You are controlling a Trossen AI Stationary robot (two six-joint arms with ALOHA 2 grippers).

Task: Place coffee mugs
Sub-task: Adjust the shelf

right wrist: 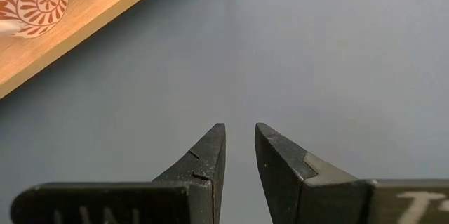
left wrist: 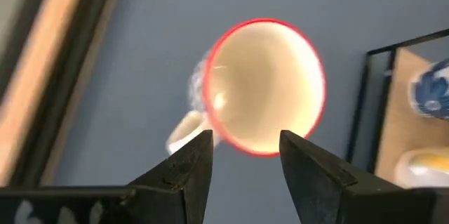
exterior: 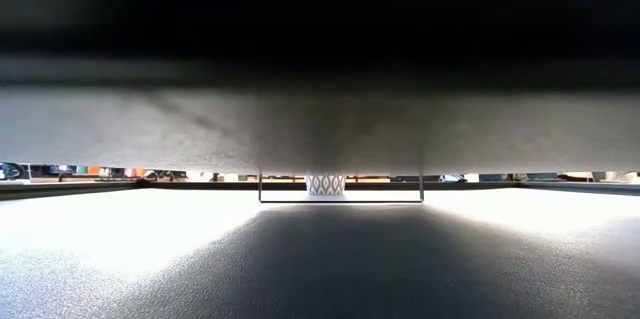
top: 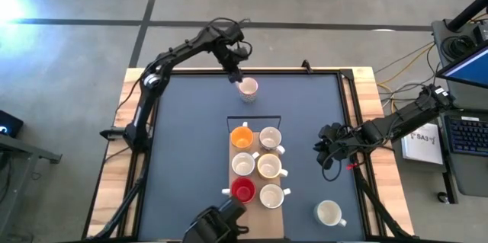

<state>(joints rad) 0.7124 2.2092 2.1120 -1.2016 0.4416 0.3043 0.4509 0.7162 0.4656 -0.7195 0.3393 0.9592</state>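
Dark blue matting covers the surface (top: 183, 144), which is edged in pale wood. Near its middle lies a wooden board (top: 255, 168) bearing six mugs in two columns: an orange mug (top: 242, 136), a white mug (top: 242, 162) and a red mug (top: 242, 190) in the left column of the high view; a cream mug (top: 270, 138), a yellow-lined mug (top: 268, 165) and another white mug (top: 271, 195) in the right column. The mugs stand close together, upright, mouths upward.

A seventh, the red-rimmed mug (top: 248, 87), stands apart on the matting toward the far edge, well clear of the board. The left pincer (top: 237, 74) sits just beside it on the far side. In the left wrist view the same mug (left wrist: 264, 87) shows its cream interior and a handle, with the left pincer (left wrist: 245, 159) parted, its two fingers framing the near rim but holding nothing.

An eighth, the lone white mug (top: 329, 212), stands on the matting near the right front corner, well apart from the board.

The right pincer (top: 326, 148) hangs over bare matting to the right of the board. In the right wrist view the right pincer (right wrist: 240, 155) is slightly parted and empty; a patterned mug (right wrist: 31, 1) on the board shows at a corner.

In the low view, a patterned cup (exterior: 325, 184) appears far off.
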